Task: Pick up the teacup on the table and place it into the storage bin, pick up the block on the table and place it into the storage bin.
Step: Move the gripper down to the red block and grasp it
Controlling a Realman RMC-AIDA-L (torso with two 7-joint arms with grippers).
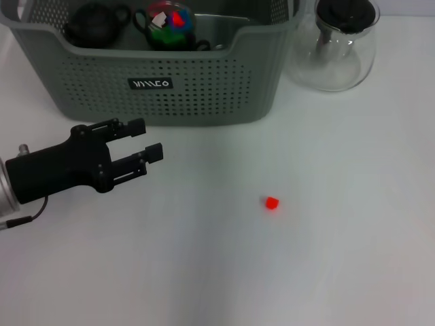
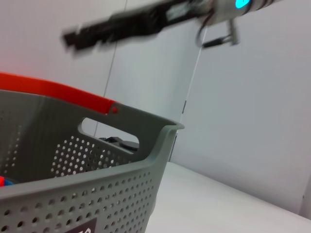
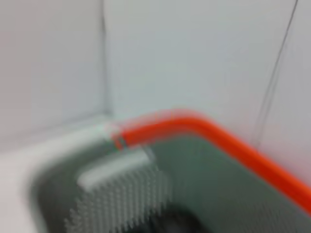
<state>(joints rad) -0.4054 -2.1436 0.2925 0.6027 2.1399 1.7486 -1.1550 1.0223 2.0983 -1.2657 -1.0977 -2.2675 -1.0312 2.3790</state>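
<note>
Left gripper: our black two-fingered left gripper [image 1: 151, 140] hangs over the white table [image 1: 326, 258], just in front of the bin's front wall; its jaws stand spread with nothing between them.
Right gripper: we do not see it in the head view; a blurred dark arm [image 2: 141, 22] crosses high in the left wrist view, and we cannot tell how its jaws stand.
Storage bin: the large grey-green perforated plastic storage bin [image 1: 204, 81] stands at the far side of the table, its black label facing us.
Teacup: a dark teacup [image 1: 166, 30] holding coloured pieces sits inside the bin, beside a black teapot [image 1: 95, 26].
Block: the small red block [image 1: 272, 202] lies on the bare table, well apart from the bin and to the right of our left gripper.
Carafe: a clear glass carafe with a black lid [image 1: 336, 44] stands just beside the bin's right wall.
</note>
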